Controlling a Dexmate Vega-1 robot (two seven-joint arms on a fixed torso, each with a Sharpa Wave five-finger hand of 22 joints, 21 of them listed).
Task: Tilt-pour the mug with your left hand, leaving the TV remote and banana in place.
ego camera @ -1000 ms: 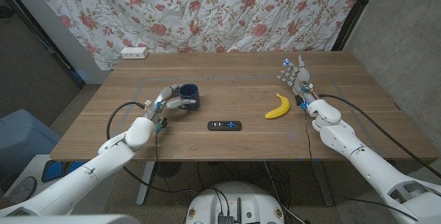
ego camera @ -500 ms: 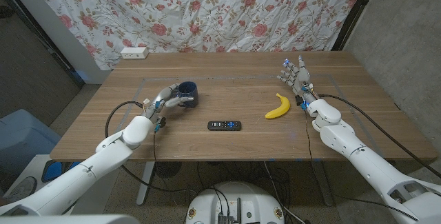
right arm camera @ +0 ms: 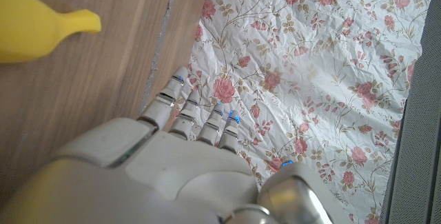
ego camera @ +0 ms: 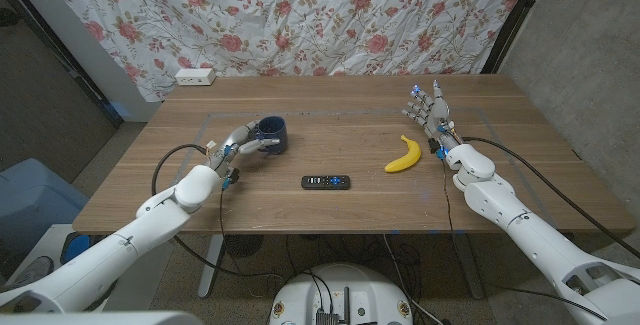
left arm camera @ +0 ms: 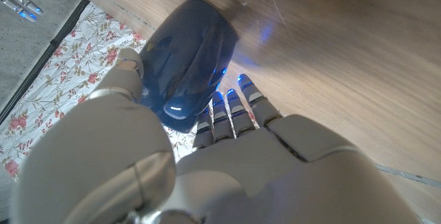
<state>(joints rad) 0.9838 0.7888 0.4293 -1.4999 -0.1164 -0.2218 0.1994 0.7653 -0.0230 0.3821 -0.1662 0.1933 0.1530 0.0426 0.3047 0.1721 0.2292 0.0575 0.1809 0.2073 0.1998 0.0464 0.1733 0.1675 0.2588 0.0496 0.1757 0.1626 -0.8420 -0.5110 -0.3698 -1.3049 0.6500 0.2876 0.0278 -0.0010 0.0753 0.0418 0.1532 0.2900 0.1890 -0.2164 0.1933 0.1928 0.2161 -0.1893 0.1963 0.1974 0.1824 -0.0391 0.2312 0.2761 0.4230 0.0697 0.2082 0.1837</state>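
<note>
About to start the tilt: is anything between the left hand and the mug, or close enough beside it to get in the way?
Nothing visible. The left hand is already at the mug, fingers on its side. The TV remote lies apart, nearer the robot, and the banana farther toward the right hand.

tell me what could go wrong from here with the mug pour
1. The left hand is open at the mug, thumb on one side and fingers on the other; the glossy wall could slip as it tilts.
2. The TV remote lies close in front of the mug, so a wide swing might nudge it.
The banana beside the right hand looks safely clear.
</note>
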